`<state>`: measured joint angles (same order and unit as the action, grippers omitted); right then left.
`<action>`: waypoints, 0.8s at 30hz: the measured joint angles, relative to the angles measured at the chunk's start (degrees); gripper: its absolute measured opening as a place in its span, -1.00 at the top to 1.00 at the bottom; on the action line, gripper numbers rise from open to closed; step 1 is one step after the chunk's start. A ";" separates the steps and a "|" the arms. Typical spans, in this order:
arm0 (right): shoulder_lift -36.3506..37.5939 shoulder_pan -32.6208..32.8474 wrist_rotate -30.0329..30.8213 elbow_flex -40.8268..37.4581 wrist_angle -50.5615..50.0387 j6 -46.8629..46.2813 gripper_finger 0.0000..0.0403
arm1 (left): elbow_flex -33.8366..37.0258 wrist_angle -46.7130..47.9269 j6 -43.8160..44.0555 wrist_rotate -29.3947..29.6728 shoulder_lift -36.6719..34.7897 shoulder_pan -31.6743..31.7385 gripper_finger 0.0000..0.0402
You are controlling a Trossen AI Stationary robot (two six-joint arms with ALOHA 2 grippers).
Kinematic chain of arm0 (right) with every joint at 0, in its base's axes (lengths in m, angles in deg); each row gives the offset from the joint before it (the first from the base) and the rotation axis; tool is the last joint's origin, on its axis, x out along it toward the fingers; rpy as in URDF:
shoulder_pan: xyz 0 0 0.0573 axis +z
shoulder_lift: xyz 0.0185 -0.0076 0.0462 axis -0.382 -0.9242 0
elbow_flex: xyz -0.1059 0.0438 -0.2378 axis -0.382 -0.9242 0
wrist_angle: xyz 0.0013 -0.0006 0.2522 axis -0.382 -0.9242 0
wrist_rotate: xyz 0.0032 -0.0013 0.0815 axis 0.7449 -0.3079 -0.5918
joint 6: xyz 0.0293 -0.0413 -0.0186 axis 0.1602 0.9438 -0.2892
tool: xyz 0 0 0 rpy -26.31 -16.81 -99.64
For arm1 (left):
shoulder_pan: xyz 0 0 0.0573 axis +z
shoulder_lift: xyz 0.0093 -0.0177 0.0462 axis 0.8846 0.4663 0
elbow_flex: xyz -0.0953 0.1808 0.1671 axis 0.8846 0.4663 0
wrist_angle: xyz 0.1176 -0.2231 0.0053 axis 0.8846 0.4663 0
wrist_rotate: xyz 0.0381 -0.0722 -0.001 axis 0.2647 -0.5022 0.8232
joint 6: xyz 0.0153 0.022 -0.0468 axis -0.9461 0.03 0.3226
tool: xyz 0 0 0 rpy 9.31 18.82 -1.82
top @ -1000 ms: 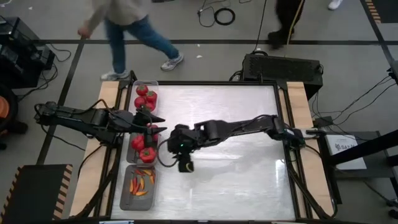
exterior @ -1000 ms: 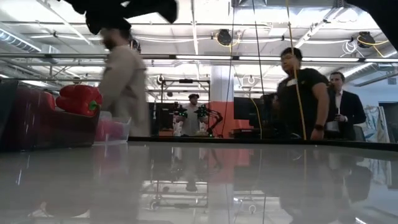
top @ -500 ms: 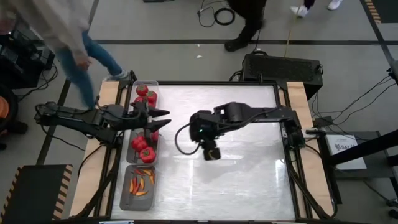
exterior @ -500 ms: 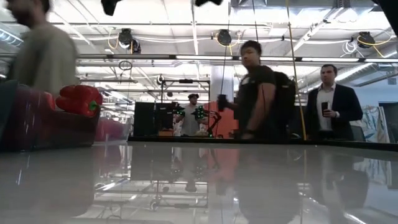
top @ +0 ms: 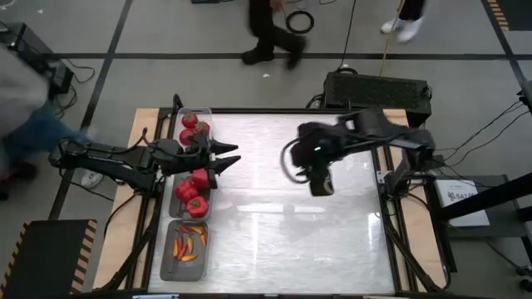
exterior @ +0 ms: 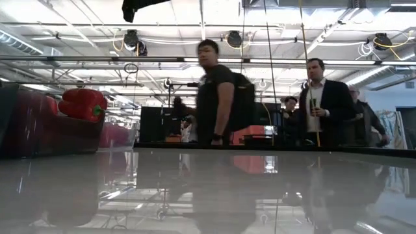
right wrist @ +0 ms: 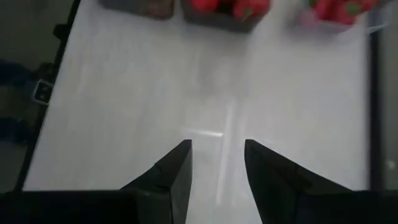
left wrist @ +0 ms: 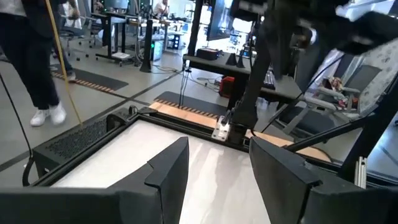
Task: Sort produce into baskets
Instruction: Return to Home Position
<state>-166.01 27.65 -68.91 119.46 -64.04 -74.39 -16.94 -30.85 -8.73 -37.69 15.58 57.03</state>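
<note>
The white, glossy rectangular counter [top: 291, 232] with pale wooden side rails fills the middle of the high view. In the low view, a person in a dark T-shirt [exterior: 218, 97] and a person in a dark jacket [exterior: 325, 104] stand behind it. The dark left arm [top: 108, 158] reaches in across the counter's left edge. Its left hand [top: 228, 156] is above the spot where 2 trays meet, with its 2 fingers spread wide toward the counter's middle and nothing between them. The dark right arm [top: 391, 137] folds in from the right side. The right hand [top: 321, 186] hangs above bare counter right of centre, well apart from the trays, its 2 fingers [right wrist: 174, 168] parted and holding nothing. 3 shallow plastic trays with rounded corners line the left edge. The far clear tray [top: 193, 110] holds red tomatoes [top: 199, 129], the middle tray [top: 173, 203] holds red bell peppers with green stems [top: 196, 206], and the near tray [top: 169, 267] holds thin orange and red chili peppers [top: 189, 245]. Off the counter's right edge lies a small white label [top: 461, 193] whose dark print is too small to read.
</note>
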 joint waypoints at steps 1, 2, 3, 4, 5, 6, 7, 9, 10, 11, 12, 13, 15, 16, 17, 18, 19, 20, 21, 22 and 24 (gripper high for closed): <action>1.37 0.00 1.16 -0.77 0.36 0.00 0.31 | 0.00 -0.15 0.00 0.00 0.07 0.00 0.11; 2.98 0.02 2.27 -1.90 0.78 -0.01 0.31 | 0.00 0.00 0.00 0.00 0.09 0.10 0.11; 4.67 0.02 3.17 -3.38 1.29 -0.26 0.31 | 0.00 0.00 0.01 -0.03 0.09 0.20 0.11; 6.44 -0.02 3.46 -5.21 2.13 -0.73 0.31 | 0.00 0.04 0.08 -0.18 0.09 0.28 0.11; 8.47 -0.24 3.60 -7.39 3.49 -1.25 0.31 | 0.00 0.08 0.07 -0.24 0.09 0.28 0.11; 10.55 -0.33 4.12 -9.94 5.03 -1.85 0.31 | 0.00 0.12 0.05 -0.24 0.10 0.34 0.11; 12.85 -0.37 4.51 -13.00 6.72 -2.44 0.31 | 0.00 0.15 0.00 -0.25 0.11 0.37 0.11; 17.72 -0.70 4.61 -19.85 11.32 -3.43 0.31 | 0.00 0.15 -0.13 -0.25 0.11 0.41 0.11; 20.35 -0.79 4.64 -23.82 14.29 -4.05 0.31 | 0.00 0.15 -0.31 -0.38 0.11 0.54 0.11; 22.89 -0.95 4.63 -27.63 17.18 -4.81 0.31 | 0.00 0.19 -0.33 -0.69 0.11 0.78 0.11; 25.71 -1.11 4.63 -31.91 20.30 -5.64 0.31 | 0.00 0.22 -0.31 -1.04 0.11 1.05 0.11; 28.32 -1.23 4.63 -36.12 23.54 -6.48 0.31 | 0.00 0.22 -0.34 -1.22 0.11 1.39 0.11; 33.60 -1.44 4.64 -44.26 30.03 -8.45 0.31 | 0.00 0.21 -0.34 -1.46 0.11 2.02 0.11; 36.10 -1.45 4.63 -48.23 33.38 -9.42 0.31 | 0.00 0.22 -0.35 -1.83 0.07 2.42 0.11; 38.49 -1.44 4.63 -51.96 36.66 -10.36 0.31 | 0.00 0.30 -0.35 -2.71 -0.09 2.90 0.11; 40.83 -1.43 4.64 -55.59 39.85 -11.30 0.31 | 0.00 0.35 -0.35 -3.70 -0.18 3.39 0.11; 43.11 -1.43 4.64 -59.13 43.07 -12.24 0.31 | 0.00 0.20 -0.36 -4.84 -0.22 3.93 0.11; 45.28 -1.43 4.64 -62.46 46.25 -13.20 0.31 | 0.00 0.17 -0.35 -5.95 -0.24 4.47 0.11; 47.41 -1.43 4.63 -65.71 49.34 -14.07 0.31 | 0.00 0.29 -0.35 -6.84 -0.22 4.99 0.11; 49.39 -1.43 4.63 -68.93 52.53 -14.76 0.31 | 0.00 0.39 -0.35 -7.57 -0.23 5.46 0.11; 53.07 -1.43 4.63 -74.76 57.97 -16.00 0.31 | 0.00 0.51 -0.46 -8.79 -0.49 6.35 0.11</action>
<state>-112.94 26.23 -64.28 44.70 -6.07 -90.39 -16.94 -30.34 -9.19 -46.47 15.09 63.39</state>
